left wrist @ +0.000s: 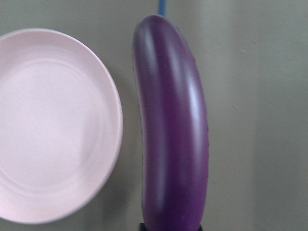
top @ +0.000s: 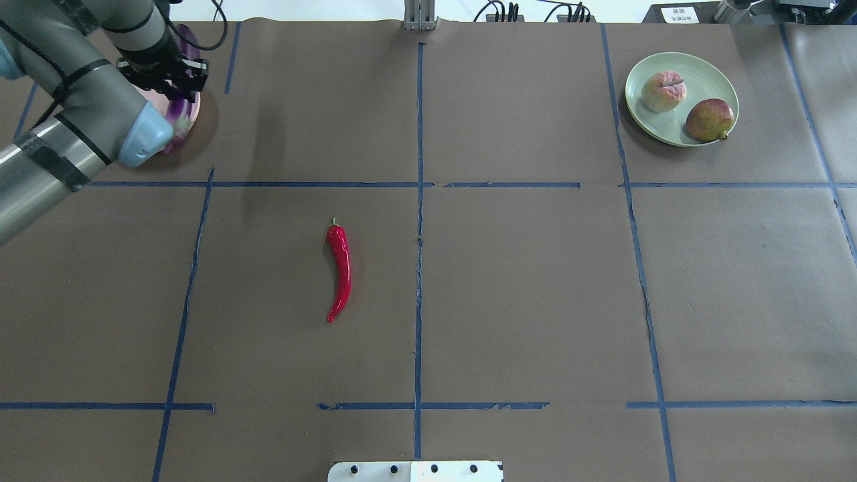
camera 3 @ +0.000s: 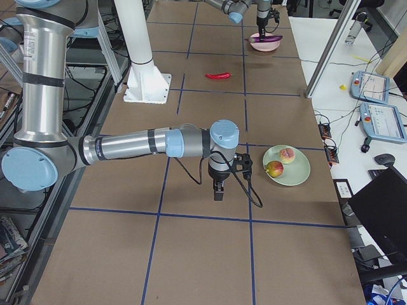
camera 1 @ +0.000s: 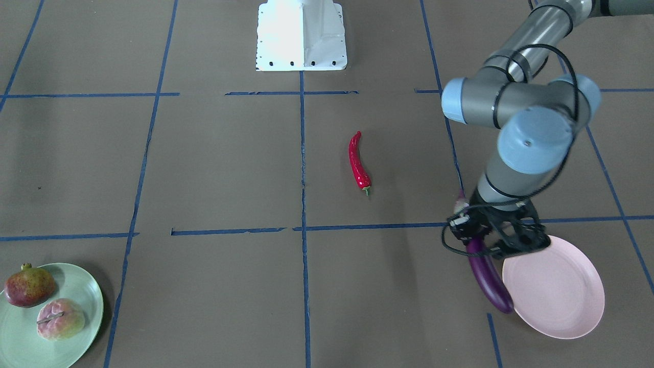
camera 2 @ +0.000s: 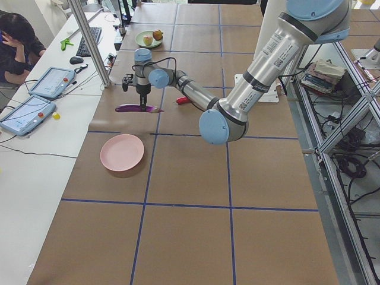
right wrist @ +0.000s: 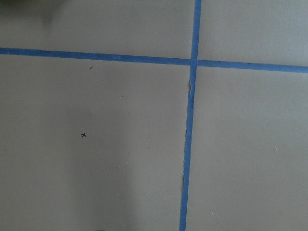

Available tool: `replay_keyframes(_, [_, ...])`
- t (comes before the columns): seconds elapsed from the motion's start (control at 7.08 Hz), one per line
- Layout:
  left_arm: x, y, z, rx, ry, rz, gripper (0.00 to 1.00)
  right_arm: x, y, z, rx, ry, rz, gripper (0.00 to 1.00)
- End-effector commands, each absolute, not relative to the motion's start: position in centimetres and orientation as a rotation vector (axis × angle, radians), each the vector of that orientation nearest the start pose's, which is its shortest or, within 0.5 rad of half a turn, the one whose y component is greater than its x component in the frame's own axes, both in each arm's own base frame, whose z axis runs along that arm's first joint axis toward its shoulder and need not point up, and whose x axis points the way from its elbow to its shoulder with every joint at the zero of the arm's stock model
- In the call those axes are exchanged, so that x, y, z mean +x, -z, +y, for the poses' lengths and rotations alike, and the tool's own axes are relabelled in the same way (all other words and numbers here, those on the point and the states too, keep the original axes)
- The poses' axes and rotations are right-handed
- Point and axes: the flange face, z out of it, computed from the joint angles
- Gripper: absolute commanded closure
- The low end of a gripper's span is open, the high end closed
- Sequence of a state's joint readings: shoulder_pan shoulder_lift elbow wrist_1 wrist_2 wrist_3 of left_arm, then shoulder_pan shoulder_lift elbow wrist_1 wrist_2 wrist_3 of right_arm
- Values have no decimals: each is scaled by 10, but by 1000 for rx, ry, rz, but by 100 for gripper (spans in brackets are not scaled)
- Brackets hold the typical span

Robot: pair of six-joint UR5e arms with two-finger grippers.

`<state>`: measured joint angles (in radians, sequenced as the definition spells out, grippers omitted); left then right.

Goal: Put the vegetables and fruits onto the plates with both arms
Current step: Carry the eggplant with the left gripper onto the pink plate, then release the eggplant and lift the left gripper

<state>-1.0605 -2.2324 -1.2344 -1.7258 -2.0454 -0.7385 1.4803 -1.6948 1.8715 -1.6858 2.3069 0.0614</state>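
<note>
Start at the robot's left end of the table. The left gripper is clamped on the eggplant, gripping it nearer the cap than the rounded tip as far as the front view shows. The left side view shows the eggplant lifted clear of the table, roughly level. It is not over the pink plate: the left wrist camera shows the purple body running alongside the rim, with a strip of bare paper between them.

So the step in hand, as I read it, is the carry across and the set-down. Shift sideways until the eggplant's middle is over the plate's centre. It looks about as long as the plate is wide, so lay it across the full width rather than across a short stretch near the rim. Come down until it almost rests before you let go. The skin is glossy and the plate shallow, so a drop from height could roll it over the rim.

In the middle, the chili pepper lies alone on the paper, well apart from both plates. It looks like the last item left to place.

At the right end, the green plate already holds the peach and the pomegranate, side by side.

The right gripper shows only in the right side view, hanging over bare paper near that plate, and I cannot tell whether its jaws are apart or together.
</note>
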Motion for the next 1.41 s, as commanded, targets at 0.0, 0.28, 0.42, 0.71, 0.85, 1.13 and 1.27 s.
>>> replay_keyframes(0.0, [269, -497, -731, 107, 29, 622, 93, 27, -582, -442, 4, 51, -739, 0])
replay_keyframes(0.28, [270, -523, -729, 71, 37, 594, 1, 27, -582, -442, 5, 52, -739, 0])
replay_keyframes(0.42, [268, -519, -729, 81, 27, 600, 0, 27, -582, -442, 5, 52, -739, 0])
replay_keyframes(0.71, [262, -467, -714, 124, -39, 667, 0, 27, -582, -442, 5, 52, -739, 0])
replay_keyframes(0.85, [258, -420, -698, 155, -54, 705, 0, 27, -582, -442, 6, 53, -739, 0])
replay_keyframes(1.13, [317, -338, -612, 128, -136, 746, 0, 27, -583, -442, 4, 51, -739, 0])
replay_keyframes(1.27, [394, -321, -559, 46, -136, 759, 0, 26, -582, -443, 5, 52, -739, 0])
